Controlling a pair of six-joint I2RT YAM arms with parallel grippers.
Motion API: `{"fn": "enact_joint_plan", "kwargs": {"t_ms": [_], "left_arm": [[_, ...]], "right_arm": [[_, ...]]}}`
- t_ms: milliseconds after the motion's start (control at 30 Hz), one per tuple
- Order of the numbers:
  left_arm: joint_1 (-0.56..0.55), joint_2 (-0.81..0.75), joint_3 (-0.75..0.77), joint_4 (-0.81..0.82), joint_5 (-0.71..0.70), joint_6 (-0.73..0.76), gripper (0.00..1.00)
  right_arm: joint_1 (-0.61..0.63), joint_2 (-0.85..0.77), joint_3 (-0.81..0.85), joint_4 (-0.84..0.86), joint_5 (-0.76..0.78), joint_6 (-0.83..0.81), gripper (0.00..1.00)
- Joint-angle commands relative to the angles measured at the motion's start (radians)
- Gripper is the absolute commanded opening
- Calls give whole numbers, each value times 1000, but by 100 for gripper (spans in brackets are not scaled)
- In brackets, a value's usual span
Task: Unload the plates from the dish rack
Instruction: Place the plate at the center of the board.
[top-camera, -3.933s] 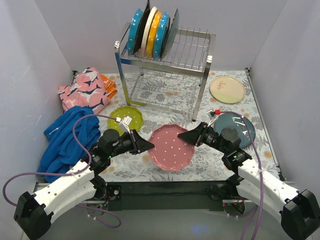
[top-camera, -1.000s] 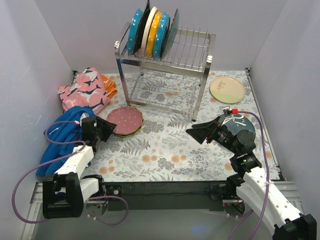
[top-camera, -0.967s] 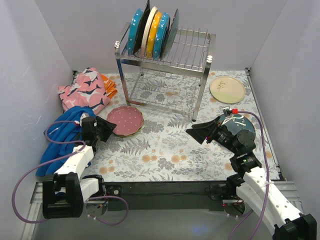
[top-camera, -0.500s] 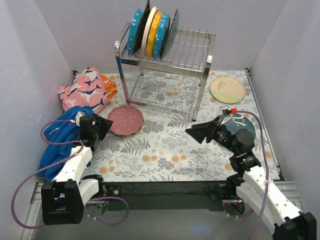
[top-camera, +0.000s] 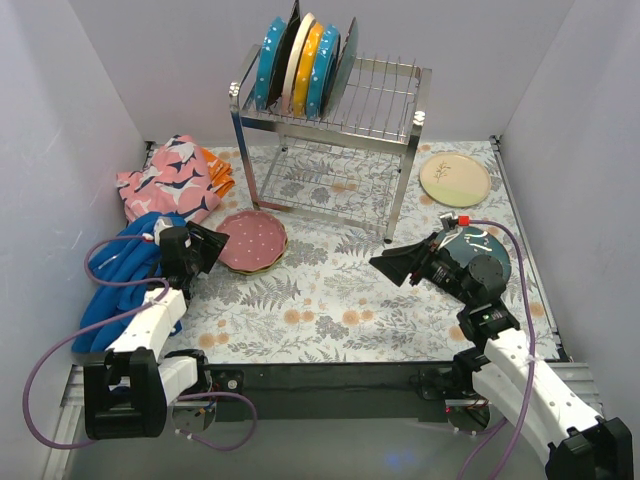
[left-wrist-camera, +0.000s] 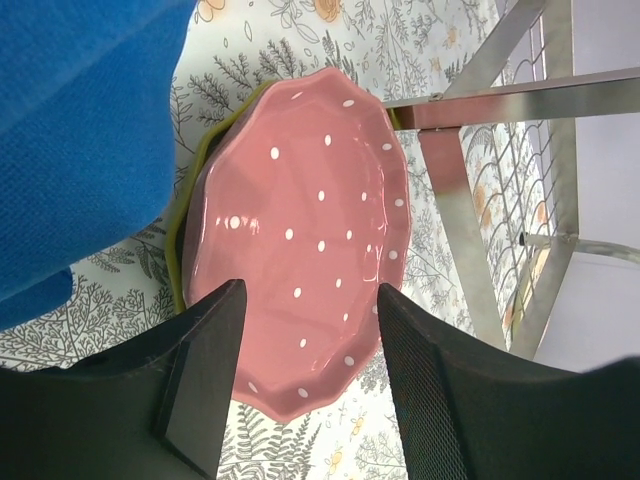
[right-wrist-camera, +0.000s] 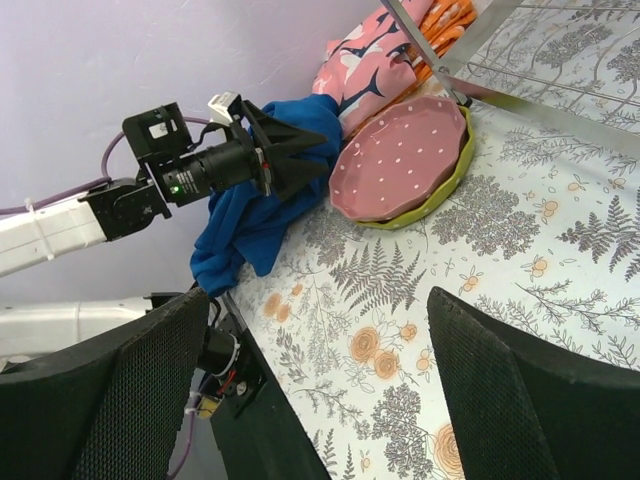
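Note:
The chrome dish rack (top-camera: 385, 120) stands at the back with several plates (top-camera: 300, 65) upright in its left slots. A pink dotted plate (top-camera: 252, 240) lies on a lime green plate (top-camera: 268, 262) left of the rack. My left gripper (top-camera: 215, 248) is open just left of that stack. In the left wrist view the pink plate's (left-wrist-camera: 300, 230) near rim shows between the spread fingers (left-wrist-camera: 205, 380), apart from both. My right gripper (top-camera: 385, 265) hangs open over the floral mat with nothing in it. It looks toward the pink plate (right-wrist-camera: 400, 160).
A cream plate (top-camera: 455, 180) lies at the back right, and a dark teal plate (top-camera: 485, 255) lies under my right arm. Blue cloth (top-camera: 125, 280) and a pink patterned cloth (top-camera: 170, 180) lie at the left. The rack's leg (left-wrist-camera: 460, 200) stands close behind the stack.
The pink plate, earlier mid-table between both grippers, now rests on the lime green plate. Over the last second the left gripper has moved slightly forward and opened; the right arm has barely moved.

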Motion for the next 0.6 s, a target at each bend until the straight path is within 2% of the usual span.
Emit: {"fn": "enact_joint_plan", "kwargs": {"t_ms": [0, 167, 333, 567], "left_arm": [[-2, -4, -26, 32, -36, -4, 54], [-2, 62, -66, 84, -16, -12, 54], [-3, 85, -22, 46, -21, 12, 54], [-3, -65, 23, 6, 9, 14, 57]], "right_arm": [[-4, 11, 38, 26, -8, -25, 93], [-5, 10, 58, 22, -24, -36, 92], [-4, -6, 55, 17, -5, -44, 92], [-4, 11, 104, -63, 22, -64, 91]]}}
